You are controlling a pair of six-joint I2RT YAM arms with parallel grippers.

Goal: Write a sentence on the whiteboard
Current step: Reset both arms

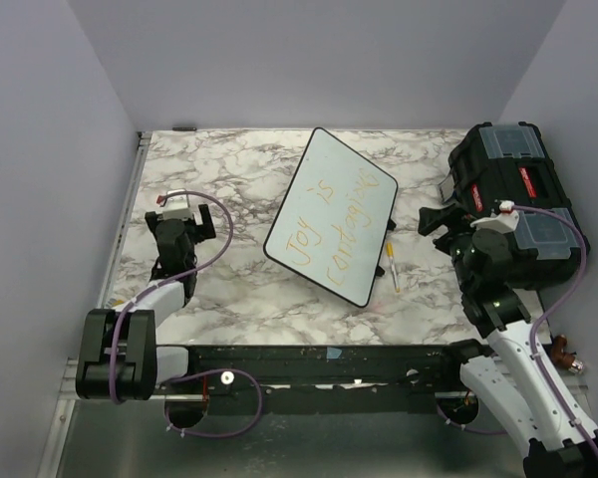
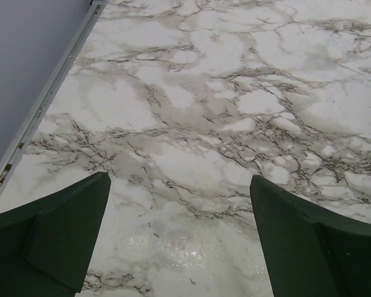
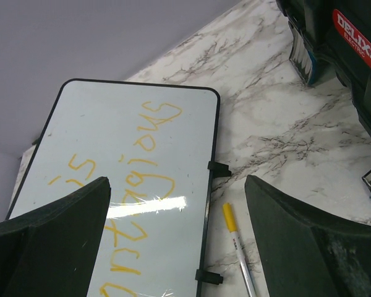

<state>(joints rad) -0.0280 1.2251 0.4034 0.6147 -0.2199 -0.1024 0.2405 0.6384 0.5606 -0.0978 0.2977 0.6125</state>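
The whiteboard (image 1: pixel 326 162) lies tilted on the marble table, mid-scene. The sentence (image 1: pixel 329 224) "Joy is contagious" runs across it in two yellow-orange lines. A white marker with a yellow cap (image 1: pixel 392 267) lies on the table just off the board's right edge. My right gripper (image 1: pixel 441 221) hovers open right of the marker, holding nothing. In the right wrist view the whiteboard (image 3: pixel 99 117), part of the sentence (image 3: pixel 149 127) and the marker (image 3: pixel 238 247) show between the open fingers of the right gripper (image 3: pixel 176 247). My left gripper (image 1: pixel 179 221) stands open over bare marble at the left, also empty (image 2: pixel 179 241).
A black toolbox (image 1: pixel 518 189) with clear lids and red labels sits at the back right, close behind my right gripper; its corner shows in the right wrist view (image 3: pixel 352 49). Grey walls enclose the table, with a metal rail (image 2: pixel 43 111) along the left edge.
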